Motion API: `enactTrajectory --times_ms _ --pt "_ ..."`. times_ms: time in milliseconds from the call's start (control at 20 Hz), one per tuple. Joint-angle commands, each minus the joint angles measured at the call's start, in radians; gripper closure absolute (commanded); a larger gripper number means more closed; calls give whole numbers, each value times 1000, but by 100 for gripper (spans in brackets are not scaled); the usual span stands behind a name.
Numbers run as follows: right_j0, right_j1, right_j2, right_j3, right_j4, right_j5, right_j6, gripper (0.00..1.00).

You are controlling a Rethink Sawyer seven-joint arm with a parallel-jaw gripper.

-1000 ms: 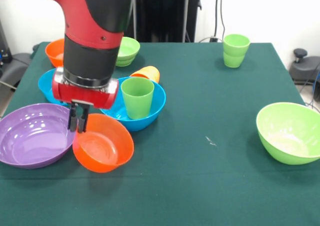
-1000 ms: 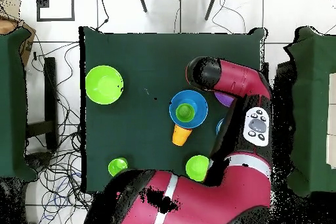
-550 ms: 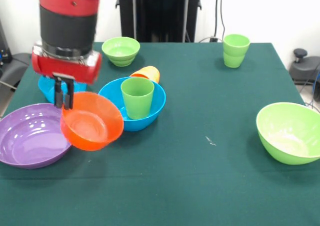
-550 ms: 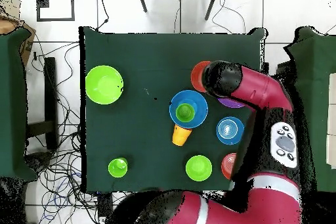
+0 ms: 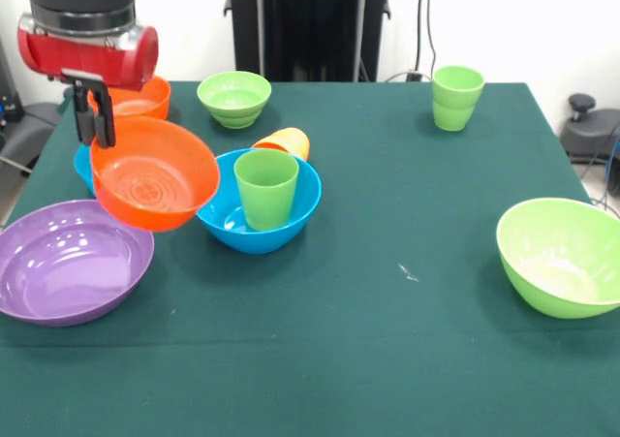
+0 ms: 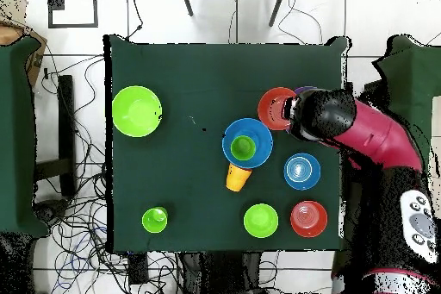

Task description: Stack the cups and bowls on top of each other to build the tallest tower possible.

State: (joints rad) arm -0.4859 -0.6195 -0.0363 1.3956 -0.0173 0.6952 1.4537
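the gripper (image 5: 95, 125) pinches the rim of the orange bowl (image 5: 153, 173), fingers closed on it, tilted in the air beside the blue bowl (image 5: 260, 226); the green cup (image 5: 265, 187) standing there is probably its target.

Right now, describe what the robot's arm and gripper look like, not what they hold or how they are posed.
The arm is glossy red with black sections. In the front view its last link is a black cylinder with a grey ring, ending in a rounded red wrist housing. Below it hangs the gripper, with thin dark fingers. In the overhead view, a grey control panel with dark buttons sits on the arm.
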Motion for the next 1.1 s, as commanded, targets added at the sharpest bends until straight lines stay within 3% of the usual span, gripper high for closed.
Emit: enactTrajectory --times_ms 50,700,1100 --pt "-33 -35 179 148 -63 111 -208 100" --pt "-135 -91 282 255 -59 79 -193 100" --pt "-193 -109 335 319 -95 67 -199 100"
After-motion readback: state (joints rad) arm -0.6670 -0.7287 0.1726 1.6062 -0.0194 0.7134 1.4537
